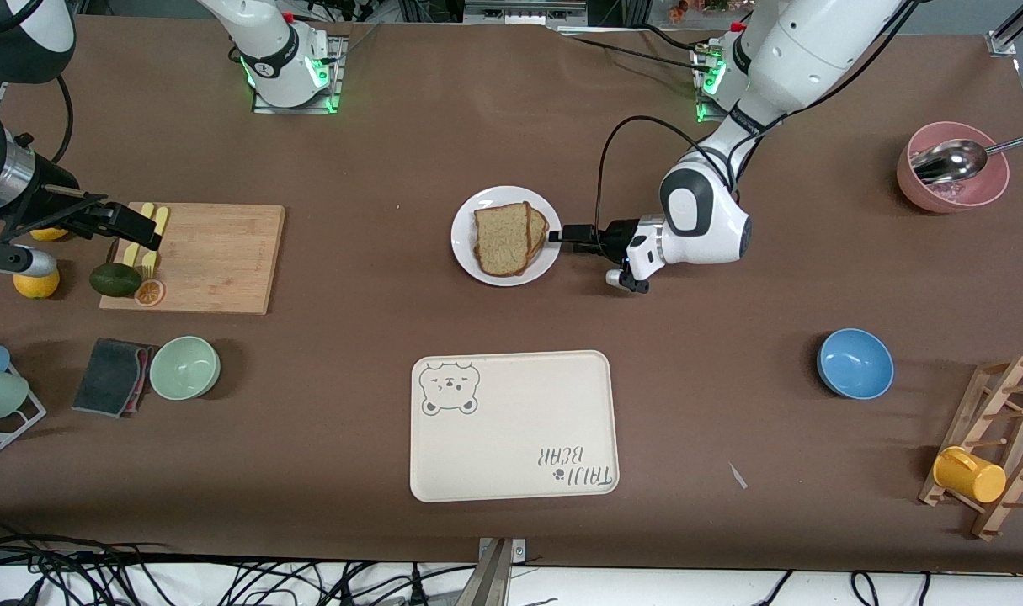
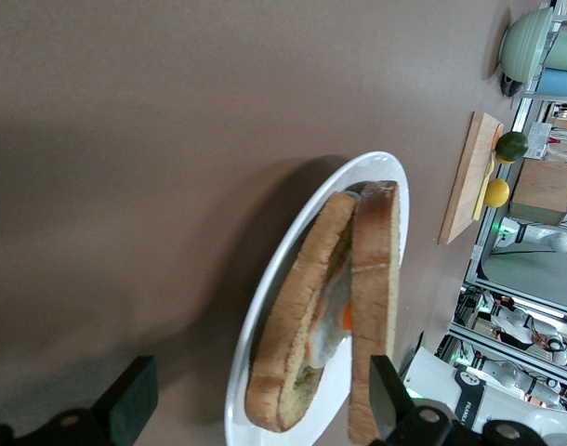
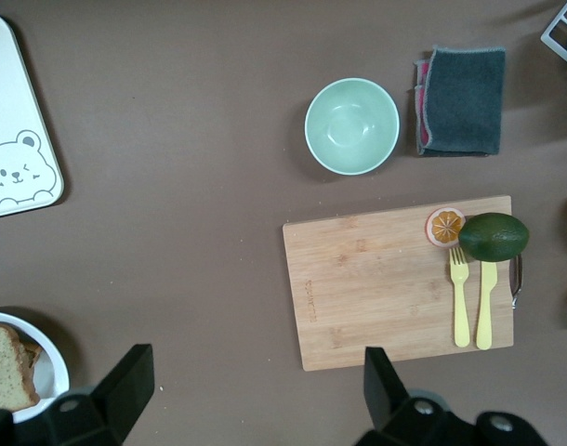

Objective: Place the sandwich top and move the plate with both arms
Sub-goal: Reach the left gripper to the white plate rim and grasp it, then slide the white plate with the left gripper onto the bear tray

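The white plate stands mid-table and carries the sandwich. The speckled sandwich top lies on it, shifted off the lower slice. In the left wrist view the sandwich top shows edge-on, with egg between it and the lower slice above the plate. My left gripper lies low and level at the plate's edge toward the left arm's end. It is open, with the rim and the sandwich's end in line between its fingers. My right gripper waits open in the air by the cutting board.
A cream bear tray lies nearer the front camera than the plate. A blue bowl, a pink bowl with a spoon and a mug rack stand toward the left arm's end. A green bowl and a cloth sit near the board.
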